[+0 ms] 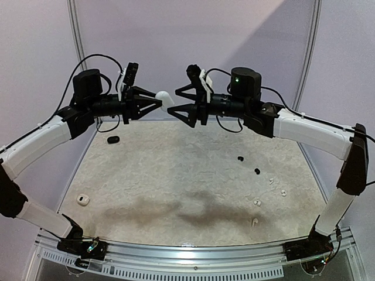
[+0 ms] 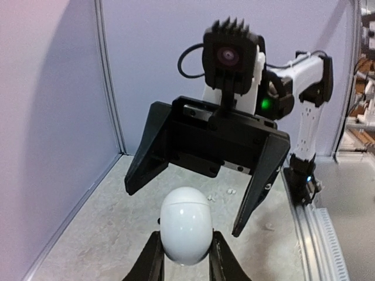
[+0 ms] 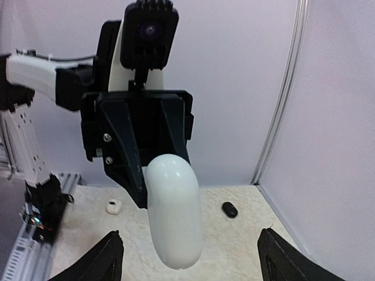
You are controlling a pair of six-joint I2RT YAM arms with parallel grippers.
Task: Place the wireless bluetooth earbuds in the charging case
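Clenched on a white charging case (image 1: 164,98), the left claw (image 1: 158,100) is raised high above the table (image 1: 176,175) near the back wall. Its two dark fingers pinch the smooth, pebble-shaped shell from both sides. The lid seam shows as a thin line near the far end, and the case looks closed. That rounded end sticks out past the fingertips toward the other arm.

Facing it head-on at about the same height, the right claw (image 1: 175,99) is released, with its jaws spread wide and nothing gripped. In the right wrist view its fingertips stand well apart on either side of the case and do not touch it. In the top view they sit just beside the case's free end.

Below, all the buds lie loose on the right part of the table, well apart from the raised case. Two black earbuds (image 1: 240,158) lie nearest the middle. Four white earbuds (image 1: 256,203) trail from them toward the near right edge. On the left side a black case (image 1: 112,139) rests near the back wall. A small white object (image 1: 82,200) sits near the left edge, too small to make out clearly.
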